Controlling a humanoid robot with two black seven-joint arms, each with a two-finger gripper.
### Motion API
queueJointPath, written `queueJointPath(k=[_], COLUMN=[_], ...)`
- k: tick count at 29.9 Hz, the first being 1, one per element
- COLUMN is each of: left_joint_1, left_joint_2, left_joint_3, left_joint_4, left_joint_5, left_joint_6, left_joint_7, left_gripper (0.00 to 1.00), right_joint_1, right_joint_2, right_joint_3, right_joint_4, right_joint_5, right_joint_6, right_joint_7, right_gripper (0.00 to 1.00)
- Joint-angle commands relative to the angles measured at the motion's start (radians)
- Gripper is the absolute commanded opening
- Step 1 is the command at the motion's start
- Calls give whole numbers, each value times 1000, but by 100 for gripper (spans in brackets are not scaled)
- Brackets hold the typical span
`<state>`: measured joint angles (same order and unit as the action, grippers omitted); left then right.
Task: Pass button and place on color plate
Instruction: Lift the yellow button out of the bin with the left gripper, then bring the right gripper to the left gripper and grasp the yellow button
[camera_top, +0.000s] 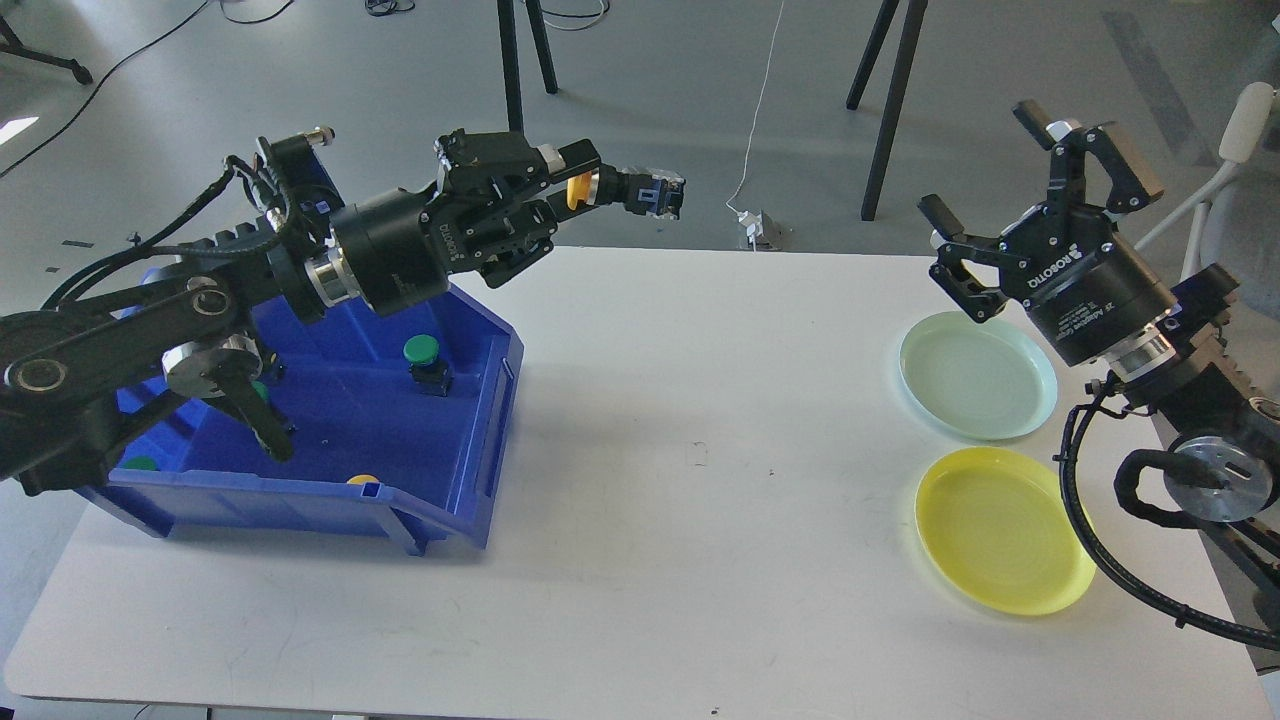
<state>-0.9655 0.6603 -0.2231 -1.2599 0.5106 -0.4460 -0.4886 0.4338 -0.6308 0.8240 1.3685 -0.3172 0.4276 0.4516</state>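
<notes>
My left gripper (590, 185) is shut on a yellow button (578, 190) with a black and blue body (655, 193), held high above the table's far edge, right of the blue bin (480, 400). A green button (423, 352) stands in the bin, another green one (140, 463) and a yellow one (363, 480) peek over its front wall. My right gripper (1030, 185) is open and empty, raised above the pale green plate (975, 375). The yellow plate (1000, 530) lies in front of it.
My left arm crosses over the bin and hides part of its inside. Black stand legs (515, 60) and a white cable (760, 120) are on the floor behind the table. A white chair (1235, 150) is at the far right.
</notes>
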Motion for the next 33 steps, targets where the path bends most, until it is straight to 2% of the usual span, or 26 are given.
queueJointPath(k=[1, 5, 9, 18, 24, 33], left_joint_1=[-7, -12, -13, -13, -12, -12], left_joint_2=[-2, -63, -82, -83, -83, -83], left_joint_3=[4, 10, 10, 8, 8, 8], left_joint_4=[2, 14, 14, 22, 23, 23], left_joint_5=[69, 166, 180, 181, 181, 181], left_joint_6=[13, 65, 76, 78, 78, 78], left_joint_7=[0, 0, 0, 0, 0, 0], left_gripper=[20, 20, 20, 20, 20, 20], right_joint_1=[16, 31, 65, 180, 263, 280], right_joint_2=[45, 83, 112, 209, 232, 276], right_joint_3=[-77, -123, -160, -258, -330, -335], right_joint_4=[-3, -8, -37, -111, -127, -152], right_joint_5=[4, 49, 102, 109, 110, 130], right_joint_6=[61, 61, 61, 61, 61, 61], right_joint_7=[-48, -74, -87, -88, -90, -88], right_gripper=[99, 99, 99, 99, 99, 98])
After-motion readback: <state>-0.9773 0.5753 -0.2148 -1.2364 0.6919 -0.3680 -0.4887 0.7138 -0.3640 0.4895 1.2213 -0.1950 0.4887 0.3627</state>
